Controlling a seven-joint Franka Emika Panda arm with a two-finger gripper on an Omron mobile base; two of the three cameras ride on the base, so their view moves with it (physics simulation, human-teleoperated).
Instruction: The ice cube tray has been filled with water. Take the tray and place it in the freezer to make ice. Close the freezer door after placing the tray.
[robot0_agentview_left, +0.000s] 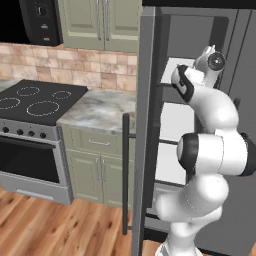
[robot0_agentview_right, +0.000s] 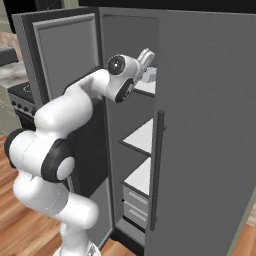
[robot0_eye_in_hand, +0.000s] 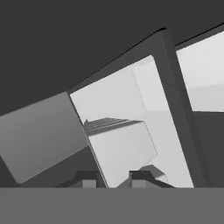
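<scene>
The freezer (robot0_agentview_right: 130, 115) stands open, its white shelves (robot0_agentview_right: 142, 137) in view. Its freezer door (robot0_agentview_right: 65, 55) is swung wide to the left and shows edge-on (robot0_agentview_left: 148, 125) from the other side. My arm reaches in at the level of the top shelf (robot0_agentview_right: 145, 90). The ice cube tray (robot0_eye_in_hand: 122, 151) is a flat white slab with a ridged grid along its far edge. It sits ahead of my fingertips, and my gripper (robot0_eye_in_hand: 114, 180) is open. A pale bit of the ice cube tray (robot0_agentview_right: 150, 75) shows just above the top shelf. The water is too small to make out.
The fridge's other door (robot0_agentview_right: 210, 125) is closed on the right, its bar handle (robot0_agentview_right: 156, 170) beside the opening. To the left are a marble counter (robot0_agentview_left: 100, 107), a black stove (robot0_agentview_left: 35, 100) and green cabinets (robot0_agentview_left: 100, 165). Freezer drawers (robot0_agentview_right: 132, 205) sit low.
</scene>
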